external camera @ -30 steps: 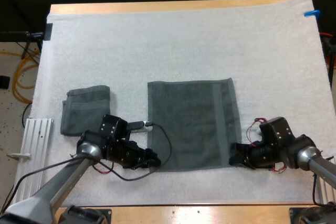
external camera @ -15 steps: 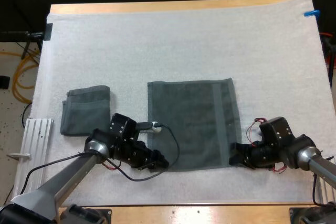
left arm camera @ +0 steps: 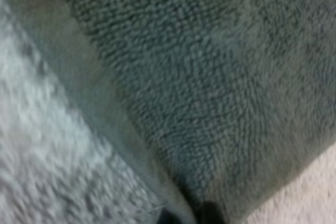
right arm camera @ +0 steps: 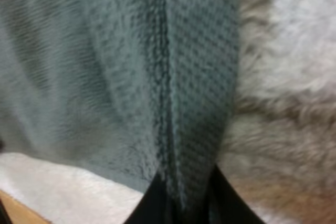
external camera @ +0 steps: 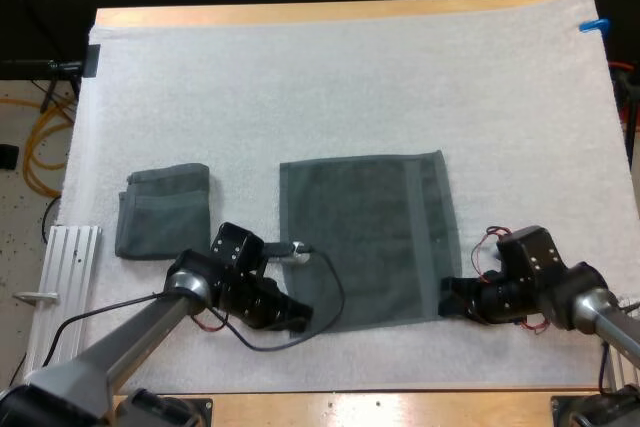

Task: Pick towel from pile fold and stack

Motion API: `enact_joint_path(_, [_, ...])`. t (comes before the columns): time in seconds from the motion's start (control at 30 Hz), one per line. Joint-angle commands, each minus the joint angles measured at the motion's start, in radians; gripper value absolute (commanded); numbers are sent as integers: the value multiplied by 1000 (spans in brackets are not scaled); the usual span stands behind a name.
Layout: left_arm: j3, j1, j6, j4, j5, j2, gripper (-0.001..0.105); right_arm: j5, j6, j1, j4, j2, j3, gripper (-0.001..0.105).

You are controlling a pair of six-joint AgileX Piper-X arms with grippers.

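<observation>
Status at that frame: one folded towel (external camera: 165,209) sat on the mat (external camera: 330,77) at centre-left, so I'd count one as done. The spread towel (external camera: 365,237) lay flat mid-frame, not yet folded. Your left hand (external camera: 300,315) was clamped on its lower-left corner and your right hand (external camera: 449,297) on its lower-right corner. Right wrist view had the fingers (right arm camera: 155,203) pinching the hem from both sides. Left wrist view showed dark tips with cloth between them. My read: you were at the start of the first fold. Left to do: fold it, then stack it on the folded towel.
</observation>
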Motion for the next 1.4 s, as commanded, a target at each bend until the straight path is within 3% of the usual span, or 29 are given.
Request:
enact_joint_path(0.0, [14,-14,15,61,15,-26,0,-11,-5,3,34,-47,2,0])
enact_joint_path(0.1, [14,-14,15,126,32,-125,0,-16,-4,3,112,-129,-4,0])
enact_joint_path(0.2, [11,-14,-17,161,100,-235,0,-18,11,3,174,-224,-8,0])
enact_joint_path(0.37, [11,-9,-72,135,126,-320,0,-17,120,3,162,-328,-11,0])
enact_joint_path(0.57, [11,60,-159,-26,130,-267,0,-54,324,3,-102,-287,-16,0])
enact_joint_path(0.73, [11,175,-240,-256,223,-176,0,-49,473,3,-326,-156,-19,0])
enact_joint_path(1.0, [11,291,-327,-521,294,-31,0,59,553,3,-526,66,-70,0])
enact_joint_path(1.37, [11,305,-336,-739,295,110,0,249,566,3,-544,126,-111,0])
